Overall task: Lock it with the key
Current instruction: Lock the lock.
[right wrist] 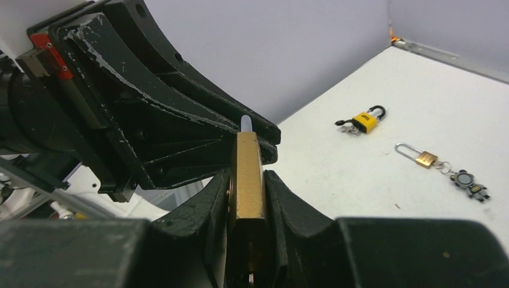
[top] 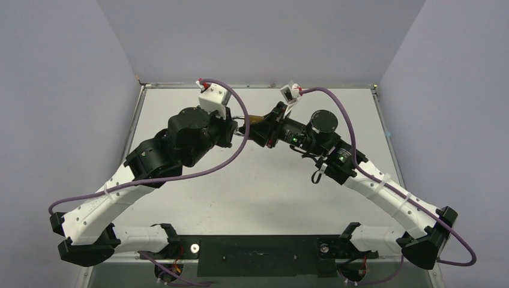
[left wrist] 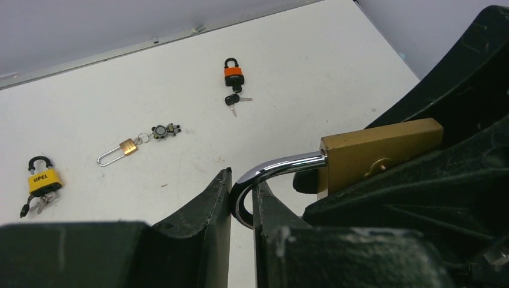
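The left hand (left wrist: 242, 198) is closed to a narrow gap on the curved steel shackle (left wrist: 273, 168) of the brass padlock (left wrist: 378, 150), which is gripped at the bend. The lock's body is clamped flat between the fingers of the right hand (right wrist: 247, 180), so that the lock is held off the counter (left wrist: 330, 72) between the two hands, toward 12 o'clock from the counter's middle in the top view. Whether a key is seated in this lock cannot be told, since its lower end is buried between the right fingers. In the right wrist view the space at 10 o'clock from the lock is filled by the black fingers of the left hand.

On the counter beyond, as seen from the left wrist, a yellow padlock (left wrist: 43, 178) is laid at 9 o'clock from the held shackle, with a bunch of keys (left wrist: 37, 205) touching its lower end. Further off, between 9 and 10 o'clock, a small brass padlock (left wrist: 126, 147) with a long shackle is laid flat, joined by a ring to a little figure fob (left wrist: 163, 130). Farthest, at 12 o'clock, an orange padlock (left wrist: 233, 73) is found with its own keys (left wrist: 233, 101) at its base. All three are well apart from the hands.
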Motion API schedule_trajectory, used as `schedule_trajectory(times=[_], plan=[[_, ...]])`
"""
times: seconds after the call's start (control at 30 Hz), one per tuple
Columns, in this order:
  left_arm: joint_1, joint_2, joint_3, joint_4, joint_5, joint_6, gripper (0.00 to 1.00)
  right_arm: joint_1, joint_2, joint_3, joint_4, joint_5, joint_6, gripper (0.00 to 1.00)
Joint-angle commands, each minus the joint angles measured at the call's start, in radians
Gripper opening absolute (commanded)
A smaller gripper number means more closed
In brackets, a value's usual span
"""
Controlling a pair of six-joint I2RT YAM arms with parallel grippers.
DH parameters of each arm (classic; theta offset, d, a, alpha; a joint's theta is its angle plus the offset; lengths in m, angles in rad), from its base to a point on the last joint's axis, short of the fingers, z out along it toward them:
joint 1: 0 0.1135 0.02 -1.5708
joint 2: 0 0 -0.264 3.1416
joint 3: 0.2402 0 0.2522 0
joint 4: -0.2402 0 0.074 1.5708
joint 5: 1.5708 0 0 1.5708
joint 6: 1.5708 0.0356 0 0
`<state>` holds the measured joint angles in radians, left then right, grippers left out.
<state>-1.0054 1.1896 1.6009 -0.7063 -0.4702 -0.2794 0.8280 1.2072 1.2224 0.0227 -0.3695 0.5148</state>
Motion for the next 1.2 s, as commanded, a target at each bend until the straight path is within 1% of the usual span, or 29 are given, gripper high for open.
schedule_trajectory(times=[0.0, 0.03, 0.1, 0.17, 0.2, 0.27, 0.33, 0.43, 0.47, 0.53, 0.63, 0.73, 0.8, 0.93, 1.03, 1.17], plan=[[-0.062, -0.062, -0.014, 0.346, 0.399, -0.089, 0.00, -0.064, 0.088, -0.094, -0.069, -0.043, 0.018, 0.14], [-0.019, -0.071, -0.024, 0.341, 0.407, -0.099, 0.00, -0.076, 0.067, -0.101, -0.044, -0.075, 0.025, 0.18], [0.037, -0.085, -0.049, 0.345, 0.434, -0.107, 0.00, -0.110, 0.045, -0.126, 0.010, -0.118, 0.041, 0.29], [0.073, -0.089, -0.059, 0.348, 0.455, -0.109, 0.00, -0.139, 0.032, -0.151, 0.064, -0.170, 0.064, 0.37], [0.081, -0.089, -0.057, 0.348, 0.466, -0.109, 0.00, -0.156, 0.027, -0.173, 0.085, -0.186, 0.075, 0.43], [0.103, -0.082, -0.053, 0.352, 0.506, -0.113, 0.00, -0.180, 0.013, -0.212, 0.170, -0.227, 0.121, 0.49], [0.126, -0.072, -0.050, 0.358, 0.543, -0.123, 0.00, -0.201, -0.004, -0.255, 0.313, -0.270, 0.187, 0.55], [0.161, -0.058, -0.048, 0.353, 0.571, -0.142, 0.00, -0.248, -0.022, -0.324, 0.452, -0.319, 0.290, 0.61], [0.169, -0.054, -0.046, 0.346, 0.582, -0.144, 0.00, -0.258, -0.033, -0.340, 0.529, -0.336, 0.331, 0.64], [0.204, -0.052, -0.048, 0.344, 0.599, -0.151, 0.00, -0.288, -0.048, -0.383, 0.629, -0.358, 0.389, 0.67], [0.238, -0.054, -0.050, 0.345, 0.637, -0.163, 0.00, -0.323, -0.052, -0.425, 0.724, -0.387, 0.447, 0.69], [0.271, -0.052, -0.044, 0.349, 0.661, -0.177, 0.00, -0.333, -0.056, -0.450, 0.841, -0.422, 0.504, 0.70], [0.295, -0.048, -0.032, 0.352, 0.696, -0.191, 0.00, -0.341, -0.065, -0.468, 0.886, -0.441, 0.522, 0.70], [0.370, -0.048, -0.009, 0.394, 0.832, -0.261, 0.00, -0.368, -0.100, -0.493, 0.924, -0.470, 0.525, 0.70], [0.428, -0.051, -0.004, 0.487, 0.985, -0.346, 0.00, -0.374, -0.120, -0.493, 0.908, -0.489, 0.505, 0.69], [0.499, -0.050, -0.001, 0.614, 1.116, -0.474, 0.00, -0.372, -0.154, -0.481, 0.883, -0.497, 0.494, 0.66]])
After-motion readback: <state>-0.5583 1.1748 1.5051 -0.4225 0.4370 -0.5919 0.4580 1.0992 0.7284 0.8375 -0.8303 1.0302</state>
